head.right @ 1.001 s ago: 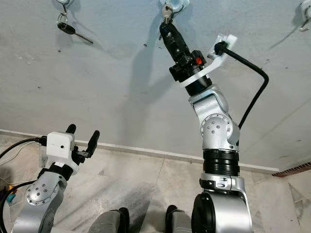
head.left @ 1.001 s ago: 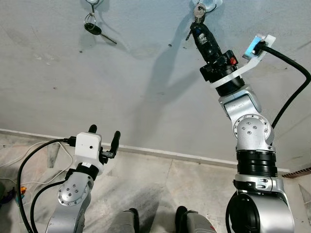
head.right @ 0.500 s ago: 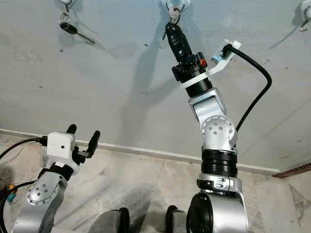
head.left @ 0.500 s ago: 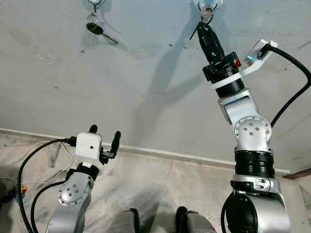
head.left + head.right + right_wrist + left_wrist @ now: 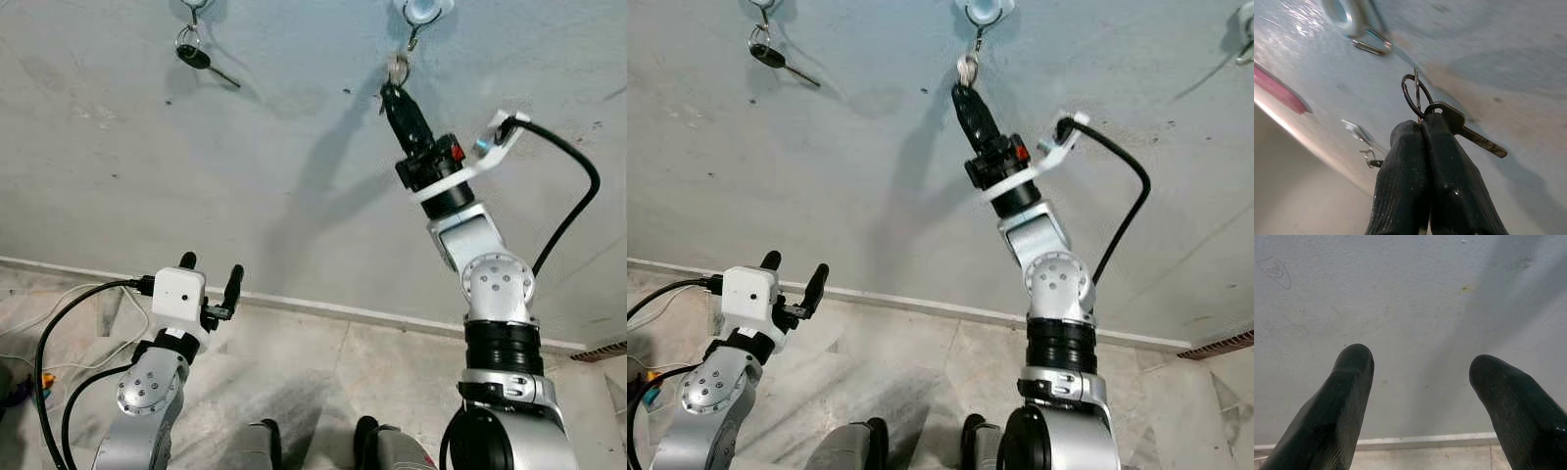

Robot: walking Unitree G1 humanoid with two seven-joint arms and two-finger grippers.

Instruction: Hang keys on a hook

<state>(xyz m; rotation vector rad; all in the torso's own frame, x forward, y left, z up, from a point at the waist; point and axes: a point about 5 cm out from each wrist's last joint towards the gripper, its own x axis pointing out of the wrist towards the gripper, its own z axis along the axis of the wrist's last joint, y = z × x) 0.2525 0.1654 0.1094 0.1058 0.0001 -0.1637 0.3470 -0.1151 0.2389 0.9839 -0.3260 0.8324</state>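
My right gripper (image 5: pixel 391 90) is raised against the grey wall, shut on a key ring with keys (image 5: pixel 397 70). The ring hangs a short way below the middle wall hook (image 5: pixel 420 14) and looks apart from it. In the right wrist view the ring (image 5: pixel 1414 94) and a key (image 5: pixel 1471 135) stick out from between the shut fingertips (image 5: pixel 1410 142), with the hook (image 5: pixel 1358 25) blurred beyond. My left gripper (image 5: pixel 208 268) is low near the skirting, open, with nothing between its fingers (image 5: pixel 1349 391).
Another set of keys (image 5: pixel 194 55) hangs on the left hook (image 5: pixel 194 6). A third hook (image 5: pixel 1244 22) is at the far right. Cables (image 5: pixel 59 323) lie on the floor at the left. My feet (image 5: pixel 377 436) stand on the tiled floor.
My right gripper has dropped down and slightly left from the middle hook, still holding the keys. The left arm has stayed where it was.
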